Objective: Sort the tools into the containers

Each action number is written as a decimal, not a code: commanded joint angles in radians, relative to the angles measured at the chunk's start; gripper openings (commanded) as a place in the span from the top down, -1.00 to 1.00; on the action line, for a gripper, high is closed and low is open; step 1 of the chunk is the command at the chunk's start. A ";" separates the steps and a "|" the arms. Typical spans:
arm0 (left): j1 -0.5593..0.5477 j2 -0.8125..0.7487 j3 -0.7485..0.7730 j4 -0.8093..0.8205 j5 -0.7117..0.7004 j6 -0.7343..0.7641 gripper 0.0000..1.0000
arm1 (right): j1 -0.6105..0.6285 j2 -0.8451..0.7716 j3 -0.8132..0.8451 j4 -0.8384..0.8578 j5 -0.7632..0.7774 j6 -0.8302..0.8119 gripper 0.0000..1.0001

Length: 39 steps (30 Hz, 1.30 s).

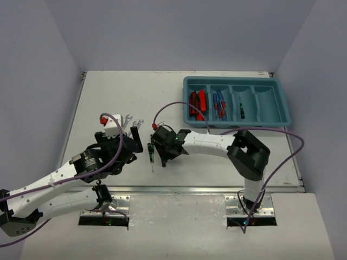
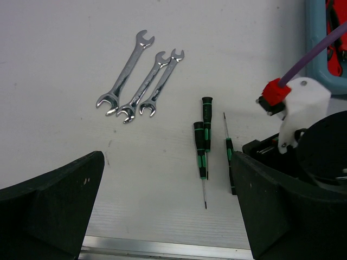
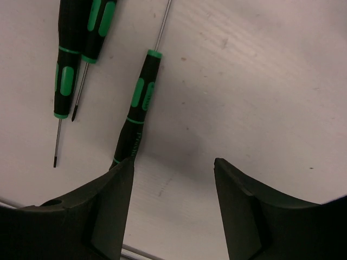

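Three silver wrenches point(image 2: 138, 76) lie side by side on the white table, also seen from above as wrenches point(image 1: 131, 120). To their right lie three black screwdrivers with green marks point(image 2: 201, 142). My left gripper point(image 2: 168, 162) hangs open above bare table, short of both groups. My right gripper point(image 3: 173, 169) is open and low over the table with nothing between its fingers. One screwdriver point(image 3: 141, 105) lies with its handle end just beside the left finger point(image 3: 111, 195). The teal tray point(image 1: 236, 80) at the back right holds red-and-black tools point(image 1: 196, 104), blue-handled screwdrivers point(image 1: 219, 104) and one black screwdriver point(image 1: 242, 110) in separate compartments.
The tray's rightmost compartment point(image 1: 267, 105) shows nothing inside. A purple cable point(image 1: 173, 105) loops from the right wrist over the table. The right arm's white wrist housing point(image 2: 303, 105) sits close beside my left gripper. A metal rail point(image 1: 190, 189) marks the table's near edge.
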 commanded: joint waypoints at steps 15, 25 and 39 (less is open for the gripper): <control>0.006 -0.028 0.009 0.015 -0.014 -0.001 -1.00 | 0.023 0.079 0.085 0.064 -0.015 0.158 -0.10; 0.006 -0.021 0.008 0.022 -0.006 0.010 -1.00 | 0.024 0.015 -0.005 0.213 -0.029 0.277 -0.14; 0.006 -0.039 0.004 0.031 0.003 0.020 -1.00 | 0.028 0.088 0.013 0.187 0.041 0.284 -0.03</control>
